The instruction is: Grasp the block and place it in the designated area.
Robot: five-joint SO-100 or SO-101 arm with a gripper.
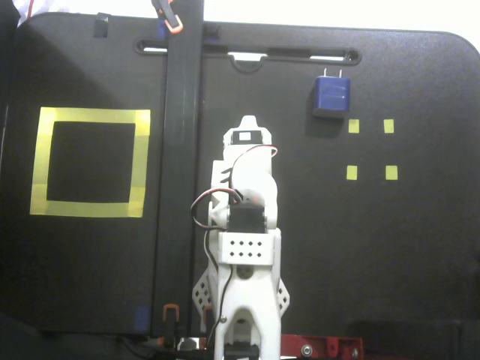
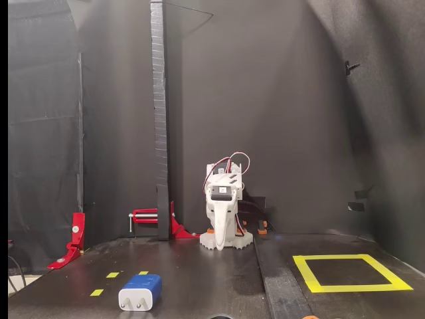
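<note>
Claw (image 2: 222, 240), one block (image 1: 331, 95), one square (image 1: 90, 162)

One fixed view looked straight down from above the black tabletop (image 1: 390, 262), with the folded white robot arm (image 1: 244, 225) entering from its bottom edge. Another fixed view stood low at the table's far edge, facing back toward the arm (image 2: 224, 212) and the dark backdrop behind it. Both shared the square yellow tape outline (image 1: 90, 161) (image 2: 352, 272), the small dark-blue block (image 1: 331, 96) (image 2: 140, 292) and the arm, with left and right mirrored.
</note>
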